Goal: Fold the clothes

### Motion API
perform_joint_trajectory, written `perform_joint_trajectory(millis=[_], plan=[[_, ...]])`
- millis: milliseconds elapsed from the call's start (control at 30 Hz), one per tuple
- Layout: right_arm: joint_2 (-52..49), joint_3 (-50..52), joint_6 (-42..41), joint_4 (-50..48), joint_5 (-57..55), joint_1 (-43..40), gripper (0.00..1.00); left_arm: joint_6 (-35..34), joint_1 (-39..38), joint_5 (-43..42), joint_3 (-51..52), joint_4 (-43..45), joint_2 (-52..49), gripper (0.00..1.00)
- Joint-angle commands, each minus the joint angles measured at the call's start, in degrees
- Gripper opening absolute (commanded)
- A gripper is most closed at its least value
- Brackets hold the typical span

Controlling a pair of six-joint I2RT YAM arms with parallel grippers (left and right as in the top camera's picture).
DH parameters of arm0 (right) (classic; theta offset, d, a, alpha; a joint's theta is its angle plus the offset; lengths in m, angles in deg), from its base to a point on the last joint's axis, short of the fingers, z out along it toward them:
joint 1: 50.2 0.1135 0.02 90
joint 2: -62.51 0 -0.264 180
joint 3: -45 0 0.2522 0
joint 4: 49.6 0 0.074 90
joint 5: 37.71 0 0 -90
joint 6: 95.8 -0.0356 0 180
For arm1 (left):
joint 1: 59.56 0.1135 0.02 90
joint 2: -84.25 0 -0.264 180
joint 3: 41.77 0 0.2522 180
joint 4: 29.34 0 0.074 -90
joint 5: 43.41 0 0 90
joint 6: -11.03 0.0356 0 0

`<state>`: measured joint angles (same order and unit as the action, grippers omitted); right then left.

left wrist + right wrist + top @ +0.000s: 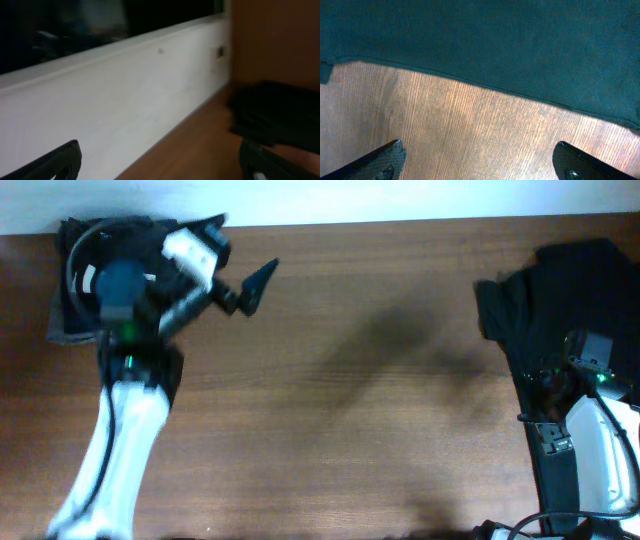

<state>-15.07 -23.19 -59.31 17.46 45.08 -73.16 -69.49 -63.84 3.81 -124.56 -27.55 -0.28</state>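
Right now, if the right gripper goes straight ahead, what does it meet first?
Likely the dark garment, its edge lying on the table; bare wood sits just before it, depth unclear.

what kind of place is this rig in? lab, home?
Probably a lab bench, not a home: left arm and right arm at a wooden table, dark garment laid out, plain white wall behind.

A wide stretch of bare table (380, 410) lies open across the middle. A dark garment (560, 290) covers the right end, a dark pile (62, 320) the far-left corner, and the white wall (125, 100) bounds the far edge, close to the left fingers (55, 162)
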Motion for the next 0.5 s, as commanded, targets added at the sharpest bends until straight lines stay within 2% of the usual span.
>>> perform_joint_trajectory(millis=[0, 167, 400, 467], plan=[[-0.04, 0.2, 1.97, -0.42, -0.13, -0.37, 0.99, 0.92, -3.98, -8.72, -10.62, -5.29, -10.43, 1.0], [-0.04, 0.2, 5.11, -3.02, -0.04, -0.37, 0.99, 0.94, -9.42, -8.87, -21.88, -11.52, -23.17, 0.99], [-0.04, 0.2, 5.09, -3.8, -0.04, -0.37, 0.98, 0.83, -15.28, -8.44, -23.17, -5.46, -30.97, 0.99], [-0.04, 0.2, 5.09, -3.96, -0.02, -0.37, 0.98, -0.55, -17.14, -4.44, -23.19, -5.11, -31.67, 0.99]])
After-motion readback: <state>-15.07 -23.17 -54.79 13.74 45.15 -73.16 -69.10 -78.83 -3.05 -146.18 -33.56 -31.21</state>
